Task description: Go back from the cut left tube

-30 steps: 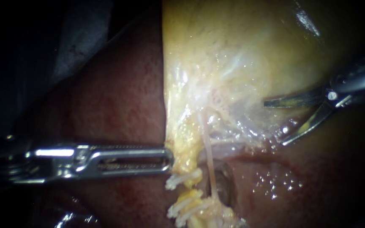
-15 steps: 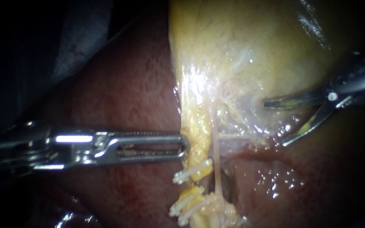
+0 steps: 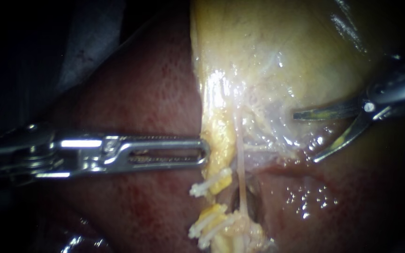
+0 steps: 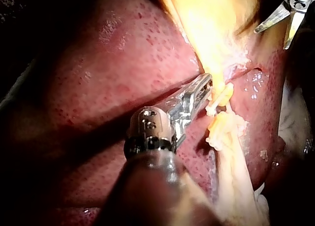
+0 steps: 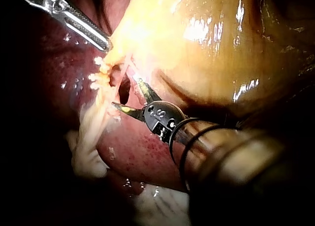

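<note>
Wet, dark red liver [image 3: 141, 93] fills the field before us, with the yellow gallbladder [image 3: 268, 47] lying over it and darkness all round. In the right wrist view a pale sheet [image 5: 162, 209] shows under the liver's edge. The cut left tube [image 3: 219, 180] lies at the gallbladder's lower tip. Its upper stump carries white clips [image 3: 205, 187], its lower stump carries more of them, and a short gap parts the two ends. Our left instrument [image 3: 206, 152] lies level across the liver, its slotted jaws closed on the gallbladder's yellow edge just above the upper stump. A thin pale tube [image 3: 241, 178] runs unbroken just to the right of the cut. Our right instrument [image 3: 304, 137] is beyond that, well apart from the cut tube. Its two curved blades are spread wide and hold nothing, over the glistening film at the gallbladder's lower margin.
</note>
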`<state>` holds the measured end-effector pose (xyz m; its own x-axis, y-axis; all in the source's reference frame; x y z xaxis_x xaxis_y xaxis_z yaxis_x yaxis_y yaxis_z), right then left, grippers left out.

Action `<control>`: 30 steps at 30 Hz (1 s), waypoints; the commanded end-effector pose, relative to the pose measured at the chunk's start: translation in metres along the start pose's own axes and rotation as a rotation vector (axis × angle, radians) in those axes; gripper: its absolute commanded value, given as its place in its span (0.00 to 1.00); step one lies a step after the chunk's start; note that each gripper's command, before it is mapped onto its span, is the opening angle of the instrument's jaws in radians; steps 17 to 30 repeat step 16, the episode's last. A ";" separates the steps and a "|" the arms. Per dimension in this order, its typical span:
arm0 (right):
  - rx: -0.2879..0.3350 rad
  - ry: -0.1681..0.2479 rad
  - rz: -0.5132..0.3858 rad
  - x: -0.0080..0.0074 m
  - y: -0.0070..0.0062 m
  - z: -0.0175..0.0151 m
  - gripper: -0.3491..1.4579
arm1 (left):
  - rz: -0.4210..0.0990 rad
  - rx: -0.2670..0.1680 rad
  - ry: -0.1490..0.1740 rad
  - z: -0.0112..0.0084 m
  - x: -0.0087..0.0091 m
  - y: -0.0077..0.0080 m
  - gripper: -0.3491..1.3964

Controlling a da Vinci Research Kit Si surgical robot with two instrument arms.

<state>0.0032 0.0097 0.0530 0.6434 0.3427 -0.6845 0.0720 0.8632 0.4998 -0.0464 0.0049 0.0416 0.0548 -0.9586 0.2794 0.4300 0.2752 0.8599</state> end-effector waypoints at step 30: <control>0.002 0.000 0.000 0.0000 0.0000 0.0001 0.69 | 0.000 -0.002 0.000 0.0001 0.0001 -0.0001 0.00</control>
